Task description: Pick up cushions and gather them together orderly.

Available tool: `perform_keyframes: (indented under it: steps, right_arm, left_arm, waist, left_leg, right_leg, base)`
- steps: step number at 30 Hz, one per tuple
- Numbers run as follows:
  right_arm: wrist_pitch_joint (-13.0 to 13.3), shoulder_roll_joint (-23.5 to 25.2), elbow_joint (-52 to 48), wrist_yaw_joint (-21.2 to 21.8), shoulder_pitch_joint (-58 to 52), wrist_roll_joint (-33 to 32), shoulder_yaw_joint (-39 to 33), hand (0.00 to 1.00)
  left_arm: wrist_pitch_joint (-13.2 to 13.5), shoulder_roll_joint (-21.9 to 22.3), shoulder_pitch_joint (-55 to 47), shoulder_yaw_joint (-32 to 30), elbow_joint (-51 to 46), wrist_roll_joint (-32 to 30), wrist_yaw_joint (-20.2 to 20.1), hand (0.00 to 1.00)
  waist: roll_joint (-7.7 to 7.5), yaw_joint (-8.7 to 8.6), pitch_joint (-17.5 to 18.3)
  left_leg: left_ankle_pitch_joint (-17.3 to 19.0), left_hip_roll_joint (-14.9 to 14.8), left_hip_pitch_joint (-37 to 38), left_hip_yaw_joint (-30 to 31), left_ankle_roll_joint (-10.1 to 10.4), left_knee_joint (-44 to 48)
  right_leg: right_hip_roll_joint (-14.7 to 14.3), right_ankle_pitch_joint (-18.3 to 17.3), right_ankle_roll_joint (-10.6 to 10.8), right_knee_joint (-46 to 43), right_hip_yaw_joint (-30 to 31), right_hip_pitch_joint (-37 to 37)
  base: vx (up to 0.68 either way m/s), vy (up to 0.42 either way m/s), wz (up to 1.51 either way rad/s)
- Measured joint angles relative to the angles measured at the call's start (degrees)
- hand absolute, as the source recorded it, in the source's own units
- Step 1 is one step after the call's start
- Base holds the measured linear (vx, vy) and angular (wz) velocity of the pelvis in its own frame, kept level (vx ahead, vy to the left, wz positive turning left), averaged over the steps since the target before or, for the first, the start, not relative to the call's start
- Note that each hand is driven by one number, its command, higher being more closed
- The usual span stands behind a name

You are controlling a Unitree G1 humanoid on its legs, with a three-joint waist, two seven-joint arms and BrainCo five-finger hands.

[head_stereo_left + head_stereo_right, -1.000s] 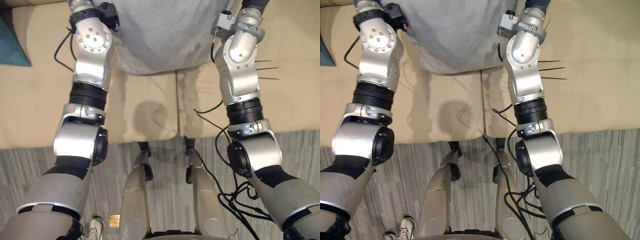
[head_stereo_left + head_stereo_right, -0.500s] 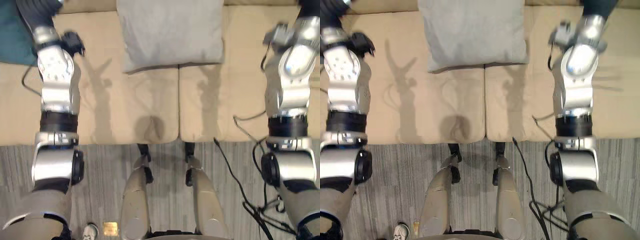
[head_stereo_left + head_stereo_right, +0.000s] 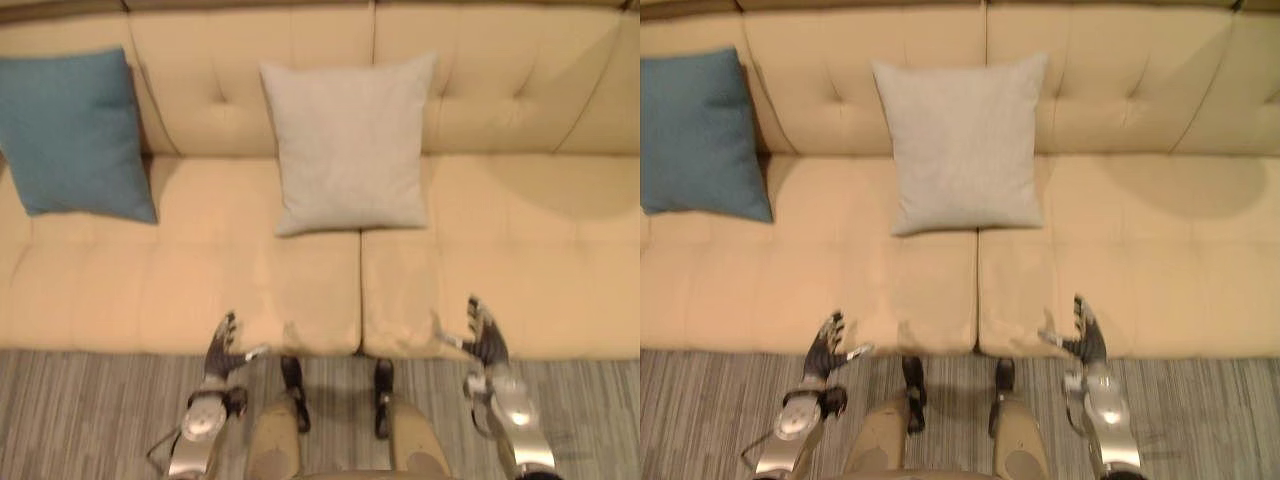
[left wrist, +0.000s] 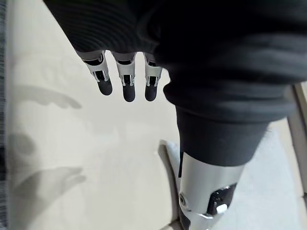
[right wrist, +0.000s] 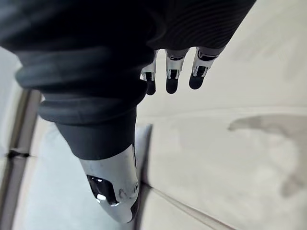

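The grey cushion (image 3: 348, 145) is leaning against the backrest at the middle of the sofa (image 3: 520, 250), its lower edge resting on the seat across the centre seam. The blue cushion (image 3: 72, 135) is leaning against the backrest towards the sofa's left end, well apart from the grey one. One second ago both arms were raised high at either side of the grey cushion. Half a second ago they were already spreading outward and clear of it. Now the left hand (image 3: 222, 345) and the right hand (image 3: 484, 335) are hanging low at the front edge of the seat, near the striped floor (image 3: 80, 410) and far from both cushions. The head camera has also shifted, so the backrest and the blue cushion are now showing much more. The left wrist view is showing the left hand's fingers (image 4: 123, 86) extending straight over bare seat fabric and holding nothing. The right wrist view is showing the right hand's fingers (image 5: 171, 82) likewise straight and empty. Neither hand is touching a cushion.
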State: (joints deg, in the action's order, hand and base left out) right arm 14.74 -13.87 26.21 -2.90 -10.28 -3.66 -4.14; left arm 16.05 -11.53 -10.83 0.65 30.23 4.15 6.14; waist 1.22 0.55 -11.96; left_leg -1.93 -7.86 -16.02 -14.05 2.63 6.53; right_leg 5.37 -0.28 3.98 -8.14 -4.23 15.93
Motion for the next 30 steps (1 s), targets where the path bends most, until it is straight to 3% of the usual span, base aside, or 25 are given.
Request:
perform_keyframes:
  steps: [6, 12, 16, 18, 19, 20, 21, 22, 24, 25, 26, 27, 29, 30]
  right_arm:
    - [-1.64, 0.15, 15.76, 2.19, -2.63, 4.99, -0.4, 0.0]
    - [-2.99, 0.95, 19.7, 1.96, -1.33, 6.52, -0.5, 0.0]
    - [-4.04, 2.71, 19.2, 1.81, 0.41, 6.51, 0.16, 0.0]
    - [-4.02, 2.8, 17.77, 1.79, 1.1, 6.48, 0.94, 0.0]
    - [-4.05, 2.96, 17.64, 1.76, 2.38, 6.47, 1.19, 0.0]
    - [-4.08, 3.1, 17.43, 1.7, 2.72, 6.46, 1.78, 0.0]
    - [-4.05, 3.24, 17.41, 1.73, 2.11, 6.46, 2.01, 0.0]
    - [-4.05, 3.65, 17.62, 1.86, 1.63, 6.47, 3.24, 0.0]
    - [-3.94, 3.7, 17.62, 1.84, 1.65, 6.48, 4.02, 0.0]
    - [-3.93, 3.51, 17.87, 1.82, 2.04, 6.48, 4.05, 0.0]
    - [-4.1, 2.56, 18.01, 1.63, 2.61, 6.45, 3.45, 0.0]
    - [-4.04, 2.31, 17.92, 1.59, 2.64, 6.45, 3.23, 0.0]
    - [-3.99, 1.88, 17.99, 1.39, 4.07, 5.75, 2.6, 0.0]
    - [-4.02, 1.44, 18.01, 1.31, 4.24, 5.31, 2.21, 0.0]
  left_arm:
    - [-1.64, 0.14, -2.29, -3.57, 13.78, -3.93, -2.37, 0.0]
    - [-2.08, 1.41, -2.48, -3.38, 15.92, -4.8, -2.43, 0.0]
    - [-2.12, 1.85, 0.73, -2.47, 15.78, -4.55, -2.37, 0.0]
    - [-2.17, 2.06, 2.3, -2.42, 14.77, -4.45, -2.32, 0.0]
    - [-2.08, 2.52, 2.52, -2.94, 13.8, -4.04, -2.2, 0.0]
    - [-2.33, 2.45, 3.11, -2.79, 13.44, -3.57, -2.16, 0.0]
    - [-2.46, 2.47, 2.95, -2.63, 13.12, -3.5, -2.13, 0.0]
    - [-2.66, 2.36, 2.03, -2.6, 11.98, -2.86, -2.01, 0.0]
    - [-2.83, 2.36, 1.28, -2.83, 11.26, -2.5, -1.98, 0.0]
    - [-3.07, 2.2, 1.11, -3.09, 10.82, -2.48, -1.96, 0.0]
    - [-3.38, 4.17, 0.69, -3.41, 10.78, -2.47, -1.81, 0.0]
    - [-3.34, 4.95, 0.57, -3.26, 10.72, -2.46, -1.78, 0.0]
    - [-3.39, 5.96, -0.46, -2.72, 10.9, -2.45, -1.75, 0.0]
    - [-3.45, 6.11, -0.64, -2.02, 10.9, -2.46, -1.65, 0.0]
  waist:
    - [-0.29, -1.33, 4.04]
    - [-1.34, -1.29, 5.32]
    - [-2.74, -1.26, 4.45]
    - [-2.79, -1.19, 4.31]
    - [-2.16, -0.47, 3.79]
    - [-2.51, -0.78, 3.16]
    - [-2.3, -0.88, 2.99]
    - [-3.58, -0.54, 3.75]
    - [-4.74, 0.09, 4.18]
    - [-5.24, 0.27, 4.1]
    - [-3.54, 0.46, 4.46]
    - [-2.5, 0.59, 4.7]
    - [-0.42, 1.15, 3.76]
    - [1.88, 0.81, 2.94]
  left_leg:
    - [-0.2, 1.64, 8.81, -0.5, 0.22, -4.66]
    - [-0.19, 2.07, 13.36, -3.68, 0.23, -6.37]
    - [1.33, 1.18, 9.97, -5.25, 0.08, -0.86]
    - [2.81, -0.45, 6.01, -6.2, -0.97, 4.24]
    - [3.23, -2.58, 5.34, -7.42, -1.66, 5.03]
    - [3.76, -2.84, 5.03, -7.08, -2.18, 7.11]
    - [3.86, -2.81, 5.05, -6.74, -2.32, 7.75]
    - [3.88, -2.52, 4.8, -6.14, -2.53, 8.59]
    - [2.56, -2.16, 3.43, -5.6, -1.97, 9.43]
    - [1.45, -2.11, 1.73, -4.95, -1.11, 10.21]
    - [-1.48, -2.78, -0.42, -3.52, -1.17, 8.58]
    - [-2.83, -3.33, -1.18, -3.41, -0.99, 7.22]
    - [-8.03, -4.34, -2.95, -3.21, 0.41, 2.24]
    - [-9.79, -5.51, -4.38, -1.97, 1.19, -0.42]
  right_leg:
    - [1.03, -0.27, 0.69, 2.56, 0.23, -7.34]
    - [1.11, -0.22, 1.24, 2.23, 3.32, -8.73]
    - [1.08, 0.75, 1.7, -0.62, 4.59, -5.8]
    - [0.55, 2.78, 3.26, -4.14, 4.23, -1.49]
    - [0.59, 1.27, 2.92, -8.2, 3.48, -0.06]
    - [2.15, -6.12, -0.21, -26.26, 0.84, 2.77]
    - [2.84, -7.8, 0.35, -32.31, 0.51, 2.68]
    - [4.08, -9.78, 2.07, -43.3, 1.3, 0.49]
    - [5.06, -9.9, 3.34, -44.55, 2.17, -2.47]
    - [4.31, -13.23, 5.21, -40.68, 2.99, -4.01]
    - [1.96, -16.28, 3.98, -34.79, 2.32, -4.98]
    - [0.98, -17.14, 3.08, -32.04, 1.97, -5.26]
    - [-1.39, -20.39, -0.81, -23.93, 0.18, -6.09]
    - [-3.17, -20.75, -1.7, -20.65, -1.74, -6.0]
  base:
    - [0.05, 0.038, -0.03]
    - [0.01, 0.028, -0.25]
    - [-0.07, 0.001, -0.25]
    - [-0.13, -0.015, -0.3]
    - [-0.15, -0.038, -0.28]
    - [-0.18, -0.052, -0.12]
    - [-0.23, -0.151, 0.19]
    - [-0.16, -0.127, 0.15]
    - [-0.19, -0.19, 0.15]
    - [-0.28, -0.212, 0.19]
    - [-0.26, -0.153, 0.11]
    - [-0.27, -0.116, -0.03]
    - [-0.36, -0.193, -0.07]
    - [-0.39, -0.175, 0.16]
